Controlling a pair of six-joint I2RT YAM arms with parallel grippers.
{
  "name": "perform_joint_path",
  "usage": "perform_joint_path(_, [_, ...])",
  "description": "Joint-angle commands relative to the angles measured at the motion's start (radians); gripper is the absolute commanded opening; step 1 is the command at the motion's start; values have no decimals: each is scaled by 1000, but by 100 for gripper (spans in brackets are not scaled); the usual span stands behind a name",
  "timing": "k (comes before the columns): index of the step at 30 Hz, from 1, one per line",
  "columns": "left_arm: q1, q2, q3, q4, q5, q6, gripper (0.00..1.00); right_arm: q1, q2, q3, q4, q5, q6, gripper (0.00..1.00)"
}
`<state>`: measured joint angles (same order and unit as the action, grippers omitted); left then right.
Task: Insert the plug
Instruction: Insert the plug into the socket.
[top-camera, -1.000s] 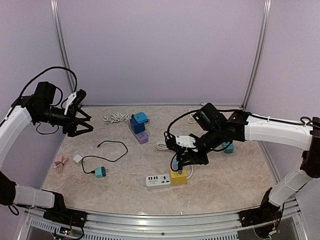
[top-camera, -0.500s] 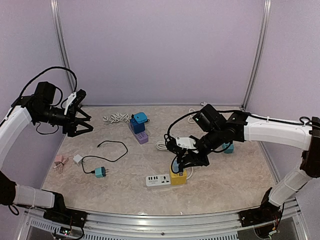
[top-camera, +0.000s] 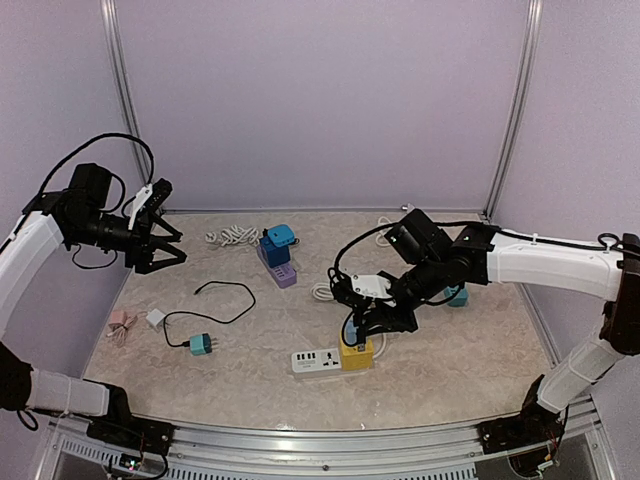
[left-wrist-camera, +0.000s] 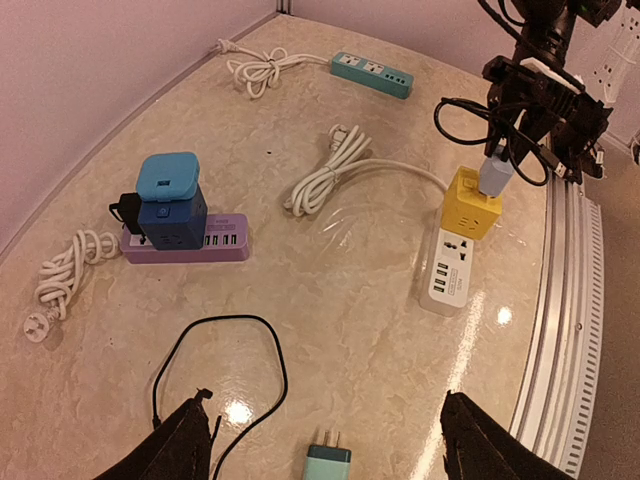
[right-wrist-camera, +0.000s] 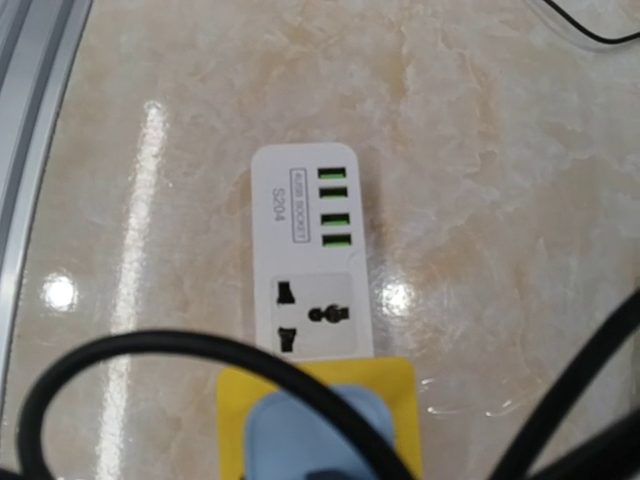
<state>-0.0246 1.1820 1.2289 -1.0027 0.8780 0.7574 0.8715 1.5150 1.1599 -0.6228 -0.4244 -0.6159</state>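
My right pincer (top-camera: 358, 322) is clenching the plug (left-wrist-camera: 497, 174) atop the yellow adapter (left-wrist-camera: 472, 203) by the front edge of the worktop (top-camera: 450, 370). My left pincer (top-camera: 178, 247) is gaping.

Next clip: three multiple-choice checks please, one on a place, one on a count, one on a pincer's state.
1. The light blue plug is: A) at the top of the yellow adapter; B) on the purple strip; C) lying on the table.
2. Green ports on the white power strip: A) two; B) four; C) six.
3. The left pincer is: A) shut on a cable; B) shut on a teal plug; C) open, holding nothing.
Answers: 1 A, both wrist views show it on the adapter; 2 B, four green slots in a row; 3 C, its fingers stand wide apart, gripping nothing.
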Motion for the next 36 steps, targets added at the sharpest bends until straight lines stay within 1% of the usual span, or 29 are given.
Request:
perform_joint_path(1, [13, -5, 3, -13, 12, 10, 76, -12, 20, -21, 1, 20, -19, 0])
perform_joint_path(9, [14, -4, 3, -13, 16, 12, 76, -9, 16, -36, -20, 73, -36, 0])
perform_joint_path(13, [16, -1, 6, -13, 15, 13, 76, 8, 9, -65, 12, 77, -28, 0])
perform_joint_path(20, [17, -5, 4, -14, 14, 20, 76, 49, -21, -126, 5, 97, 6, 0])
perform_joint_path(27, [17, -4, 9, -18, 17, 20, 76, 62, 1, -181, 21, 124, 19, 0])
perform_joint_path(31, [18, -11, 3, -17, 16, 23, 76, 62, 17, -188, -19, 149, 17, 0])
perform_joint_path(36, [18, -12, 6, -17, 19, 23, 76, 67, 7, -188, -26, 184, 26, 0])
